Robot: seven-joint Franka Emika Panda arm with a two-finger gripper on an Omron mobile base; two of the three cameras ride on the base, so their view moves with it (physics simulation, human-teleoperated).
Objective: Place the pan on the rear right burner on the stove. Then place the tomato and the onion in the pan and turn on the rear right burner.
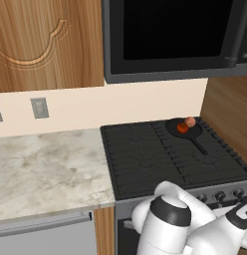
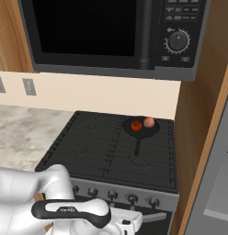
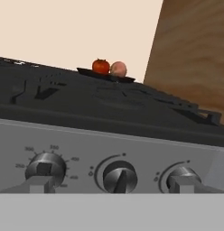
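Claw [image 3: 111,191] spread wide and down low at the stove's [image 3: 109,140] steel front, gripping nothing, its two tips standing either side of the middle knob [image 3: 118,176] in the hand view. Running left to right along that panel: a numbered dial [image 3: 45,169] just behind the left tip, then the middle knob with its bar slightly tilted, then a right-hand knob [image 3: 182,177] just behind the right tip.

Up on the grates at the back right, the pan [image 1: 184,130] already sits on the rear right burner [image 2: 148,133], handle pointing forward, with the tomato [image 2: 136,125] on the left and the onion [image 2: 149,122] touching it on the right, both inside the pan.

So what's left looks like the burner knob. Which knob feeds the rear right burner I cannot tell; the tiny marks beside each one are too small to read. Doing it well means centring the tips on the chosen knob's bar, closing squarely across it, and twisting without dragging sideways onto its neighbour.
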